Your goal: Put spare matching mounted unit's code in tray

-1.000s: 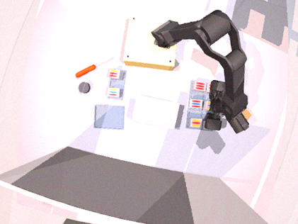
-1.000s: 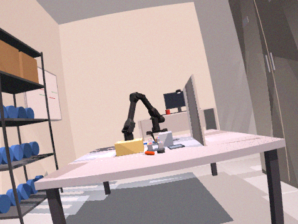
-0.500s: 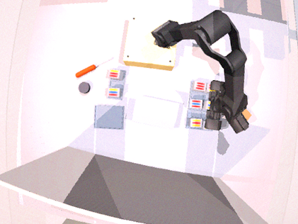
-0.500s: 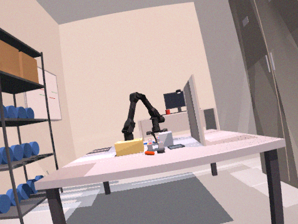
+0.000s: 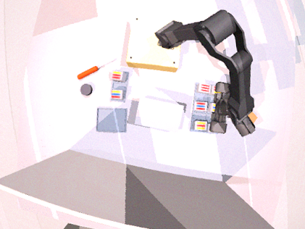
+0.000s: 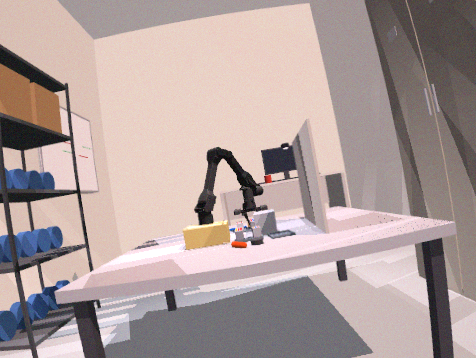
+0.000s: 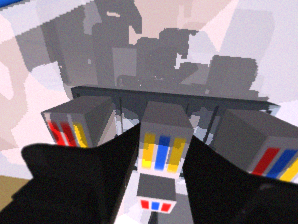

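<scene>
My gripper (image 5: 218, 104) (image 7: 161, 127) is shut on a grey spare (image 7: 162, 119) (image 5: 213, 106) whose label has yellow, blue and yellow stripes. The spare sits in a holder row at the table's right side. A spare with red and yellow stripes (image 7: 75, 125) is on its left and a red, blue and yellow one (image 7: 265, 145) on its right. A smaller-looking spare with red, blue and red stripes (image 7: 155, 192) (image 5: 200, 106) lies in front. The blue-grey tray (image 5: 105, 116) lies flat, left of centre and well away from the gripper. I cannot read the mounted unit's code.
Two more striped spares (image 5: 117, 75) (image 5: 117, 94) lie above the tray. An orange screwdriver (image 5: 89, 72) and a dark round puck (image 5: 86, 89) lie at the left. A yellow box (image 5: 153, 55) sits by the arm's base. A white upright panel (image 5: 160, 114) (image 6: 310, 175) stands mid-table.
</scene>
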`<state>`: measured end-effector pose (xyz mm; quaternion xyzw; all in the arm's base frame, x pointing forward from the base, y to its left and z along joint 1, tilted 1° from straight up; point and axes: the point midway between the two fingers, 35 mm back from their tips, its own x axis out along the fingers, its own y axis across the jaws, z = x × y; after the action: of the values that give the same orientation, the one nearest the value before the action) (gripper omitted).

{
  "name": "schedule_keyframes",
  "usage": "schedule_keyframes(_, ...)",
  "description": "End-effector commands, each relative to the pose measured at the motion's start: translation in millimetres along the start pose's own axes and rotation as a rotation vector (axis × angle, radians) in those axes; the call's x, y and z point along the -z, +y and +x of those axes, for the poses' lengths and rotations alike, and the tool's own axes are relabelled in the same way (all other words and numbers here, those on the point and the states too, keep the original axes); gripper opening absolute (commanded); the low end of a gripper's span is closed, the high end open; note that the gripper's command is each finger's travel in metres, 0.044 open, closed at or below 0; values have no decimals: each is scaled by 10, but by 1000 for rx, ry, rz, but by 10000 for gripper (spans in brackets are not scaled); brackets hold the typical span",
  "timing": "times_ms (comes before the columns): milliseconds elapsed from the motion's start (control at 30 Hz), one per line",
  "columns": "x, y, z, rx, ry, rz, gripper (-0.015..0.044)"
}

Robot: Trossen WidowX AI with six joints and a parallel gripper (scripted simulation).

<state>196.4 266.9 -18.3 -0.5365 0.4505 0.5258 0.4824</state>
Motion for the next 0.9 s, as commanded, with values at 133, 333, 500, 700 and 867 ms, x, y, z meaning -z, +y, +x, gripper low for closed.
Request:
schedule_keyframes(133,-16,-7,-555,0,-5,-1,0)
schedule_keyframes(333,1,6,-752,0,-4,-1,0)
schedule_keyframes(500,-9,-18,-820,6,-9,-2,0)
schedule_keyframes(700,21,-38,-1200,3,-8,1,0)
schedule_keyframes(867,70,-29,-1473,0,-4,-1,0)
